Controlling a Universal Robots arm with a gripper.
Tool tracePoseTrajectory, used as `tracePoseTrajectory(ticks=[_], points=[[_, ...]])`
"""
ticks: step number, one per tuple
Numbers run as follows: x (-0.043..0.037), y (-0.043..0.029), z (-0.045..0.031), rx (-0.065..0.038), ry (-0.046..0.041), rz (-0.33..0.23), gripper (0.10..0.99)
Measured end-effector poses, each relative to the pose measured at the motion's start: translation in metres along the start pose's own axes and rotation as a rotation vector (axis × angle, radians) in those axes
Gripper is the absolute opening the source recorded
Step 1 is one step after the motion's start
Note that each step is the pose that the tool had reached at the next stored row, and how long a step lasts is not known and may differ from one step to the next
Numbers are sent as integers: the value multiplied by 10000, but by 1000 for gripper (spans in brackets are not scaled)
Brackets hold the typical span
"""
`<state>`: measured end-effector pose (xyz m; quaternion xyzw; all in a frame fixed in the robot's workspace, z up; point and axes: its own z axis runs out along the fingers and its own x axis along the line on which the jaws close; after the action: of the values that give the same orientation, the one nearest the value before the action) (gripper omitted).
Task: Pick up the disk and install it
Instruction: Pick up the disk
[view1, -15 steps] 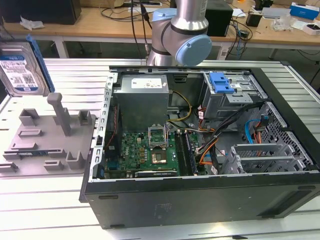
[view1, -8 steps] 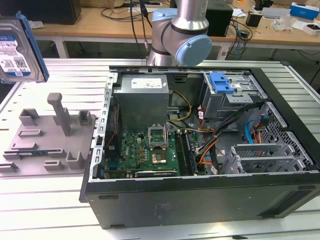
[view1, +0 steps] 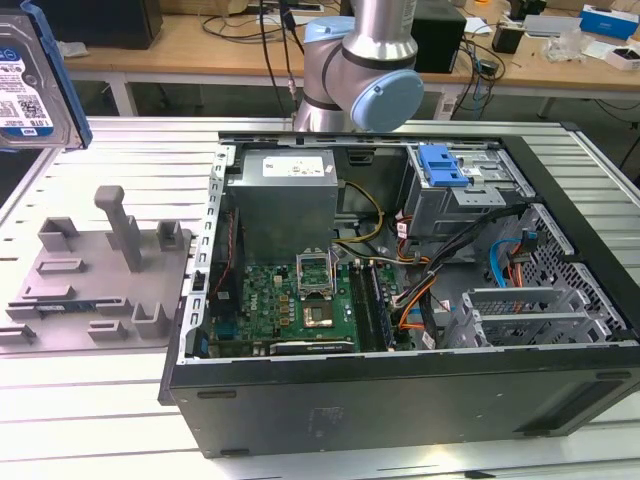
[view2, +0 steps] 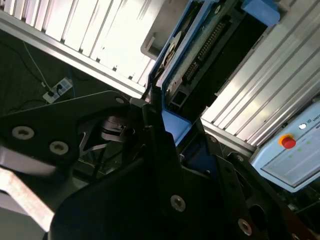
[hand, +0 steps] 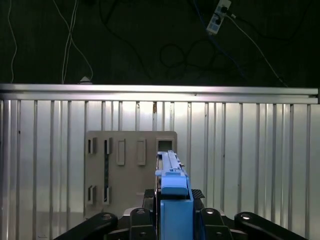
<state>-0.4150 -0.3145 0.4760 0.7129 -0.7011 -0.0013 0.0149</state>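
The end effector is clamping the disk. In the first wrist view we are seeing its black fingers pressing on both sides of the blue frame, closed down to the thickness of the drive. In the second wrist view the end effector is holding the disk by one end, and the connector edge of the drive is facing this camera.

The disk is hanging in the air, clear of the desk. In the exterior view we are finding the disk at the exterior view's far left, high above the ribbed metal desk, with its blue-and-white label turned toward the camera. Below it a grey fixture plate is lying on the desk, with an upright post and several slots.

The open computer case is lying on its side toward the exterior view's right, well apart from the disk. Inside it we are seeing a green motherboard, a grey power supply and a blue clip on the drive cage. The arm is standing behind the case.
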Motion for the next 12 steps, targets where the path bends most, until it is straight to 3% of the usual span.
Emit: tracePoseTrajectory(ticks=[3, 6, 10, 12], points=[[29, -16, -28, 0, 0, 0, 365], [89, -86, -96, -12, 0, 1, 365], [192, -244, -144, -48, -1, 0, 365], [311, -442, -174, -80, -1, 0, 365]])
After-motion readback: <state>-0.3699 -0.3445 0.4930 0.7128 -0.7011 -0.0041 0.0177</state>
